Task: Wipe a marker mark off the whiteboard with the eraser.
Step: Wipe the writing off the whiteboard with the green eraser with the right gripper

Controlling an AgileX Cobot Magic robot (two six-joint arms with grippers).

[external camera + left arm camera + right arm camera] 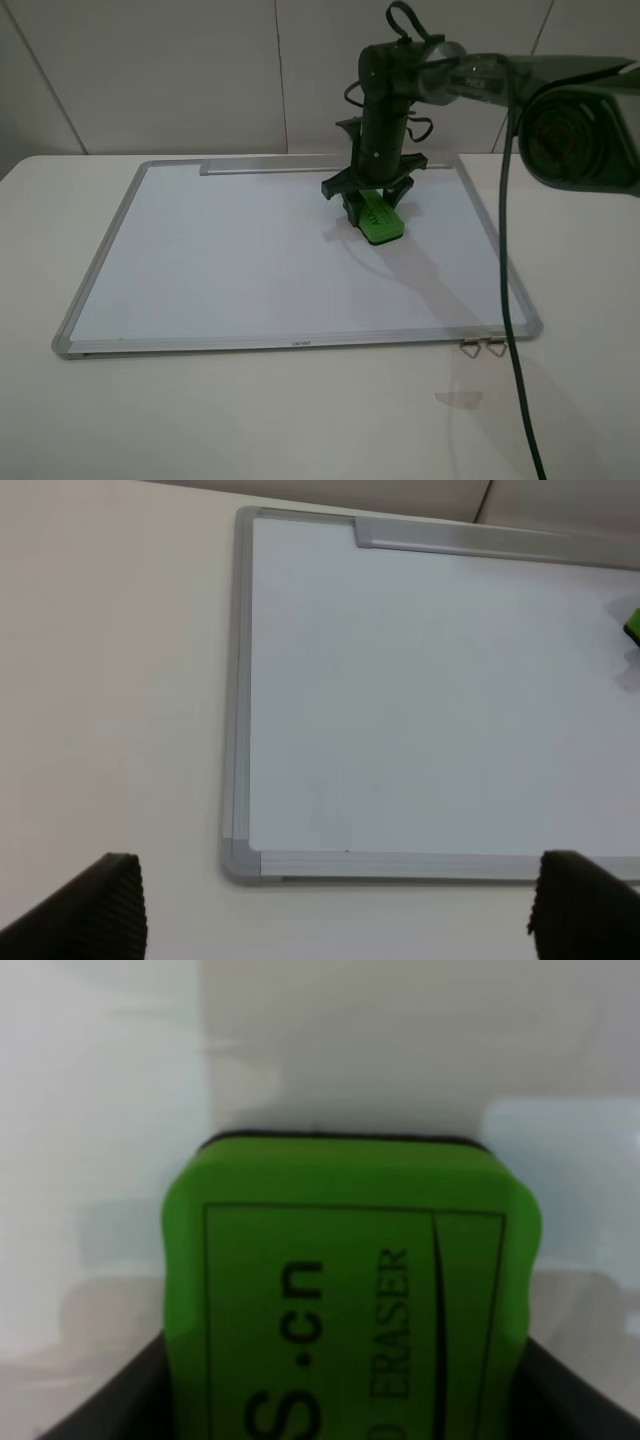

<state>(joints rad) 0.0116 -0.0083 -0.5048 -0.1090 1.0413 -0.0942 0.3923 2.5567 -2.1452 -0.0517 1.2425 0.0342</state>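
The whiteboard [250,260] lies flat on the white table. My right gripper [372,205] points down over its far right part, shut on the green eraser [382,222], whose base rests on the board. The right wrist view is filled by the eraser [350,1300] with its black lettering, held between two dark fingers [110,1400] against the board [100,1110]. No marker mark shows in any view. My left gripper [335,920] hangs open above the table off the board's [420,700] near left corner. The eraser [632,628] peeks in at that view's edge.
A grey tray strip [270,165] runs along the board's far edge. Two small metal clips [483,347] lie by the near right corner. The right arm's black cable [515,330] hangs across the board's right side.
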